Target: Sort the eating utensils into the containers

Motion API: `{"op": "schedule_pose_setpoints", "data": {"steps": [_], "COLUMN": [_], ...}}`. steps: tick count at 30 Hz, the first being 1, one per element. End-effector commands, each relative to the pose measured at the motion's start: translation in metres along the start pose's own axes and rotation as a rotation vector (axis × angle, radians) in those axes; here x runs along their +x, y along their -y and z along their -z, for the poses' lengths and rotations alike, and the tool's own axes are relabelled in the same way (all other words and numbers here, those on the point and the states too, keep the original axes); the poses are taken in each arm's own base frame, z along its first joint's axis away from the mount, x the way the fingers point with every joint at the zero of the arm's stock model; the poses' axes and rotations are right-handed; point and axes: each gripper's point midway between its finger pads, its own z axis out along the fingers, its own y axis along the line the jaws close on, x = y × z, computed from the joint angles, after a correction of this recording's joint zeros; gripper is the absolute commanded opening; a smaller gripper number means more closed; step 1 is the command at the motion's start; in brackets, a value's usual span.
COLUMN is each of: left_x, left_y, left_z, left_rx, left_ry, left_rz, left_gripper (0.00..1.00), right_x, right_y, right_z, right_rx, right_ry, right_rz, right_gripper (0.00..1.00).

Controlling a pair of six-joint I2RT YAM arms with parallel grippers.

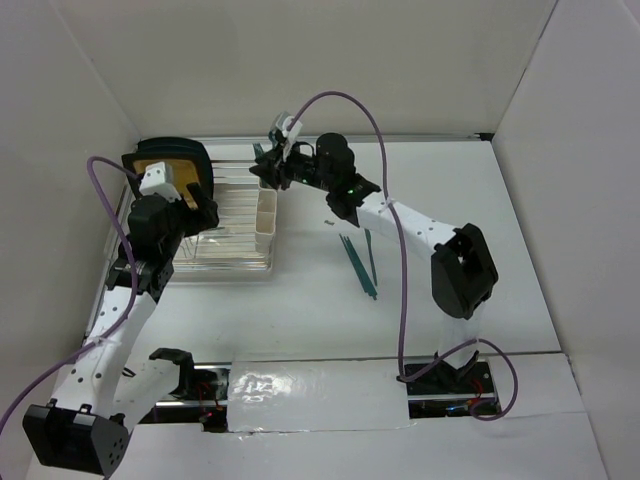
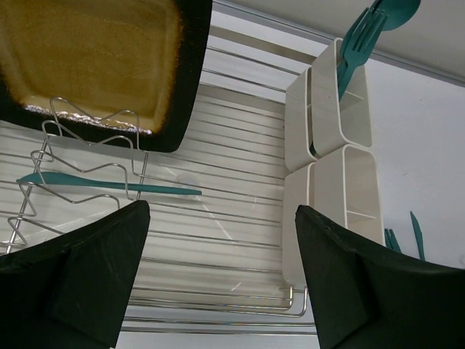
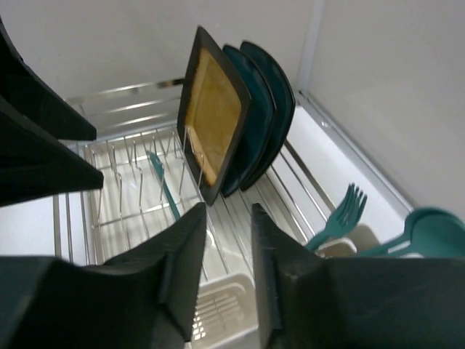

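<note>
The containers (image 1: pixel 266 218) are cream-white cups joined in a row on the right side of the wire rack. A teal fork (image 3: pixel 338 217) and a spoon (image 3: pixel 430 231) stand in the far cup (image 2: pixel 340 109). One teal utensil (image 2: pixel 109 185) lies flat on the rack wires. A few more utensils (image 1: pixel 358 262) lie on the table right of the rack. My right gripper (image 3: pixel 229 211) hangs over a cup (image 3: pixel 231 309) near the far end of the row, its jaws a little apart with nothing between them. Over the rack, my left gripper (image 2: pixel 221 211) stands open and empty.
A yellow-and-black plate (image 2: pixel 94 58) stands in the rack's left end, with two dark teal plates (image 3: pixel 265 109) behind it. The clear wire rack (image 1: pixel 225 225) sits against the left wall. White walls close the back and both sides.
</note>
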Motion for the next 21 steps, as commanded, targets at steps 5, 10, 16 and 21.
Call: {"op": "schedule_pose_setpoints", "data": {"steps": [5,10,16,21], "left_x": [-0.02,-0.029,-0.026,0.03], "left_y": [0.01,0.017,0.027,-0.001], "left_z": [0.003,-0.001,-0.018,-0.026], "left_rx": [0.013,-0.045,-0.195,-0.619], "left_ry": [0.028,-0.023,-0.185,-0.353], "left_rz": [0.109,0.322,0.637,0.929], "left_gripper": [0.92,0.88,0.88,0.85], "right_x": [-0.022,-0.025,-0.049,-0.046], "right_y": [0.009,0.031,0.096,0.125], "right_z": [0.042,0.089,0.139,0.173], "right_rx": [0.135,0.311,0.574,0.672], "right_ry": [-0.041,-0.024,-0.005,-0.04], "right_rz": [0.035,0.016,-0.07,-0.168], "right_gripper": [0.5,0.61,0.81,0.87]}}
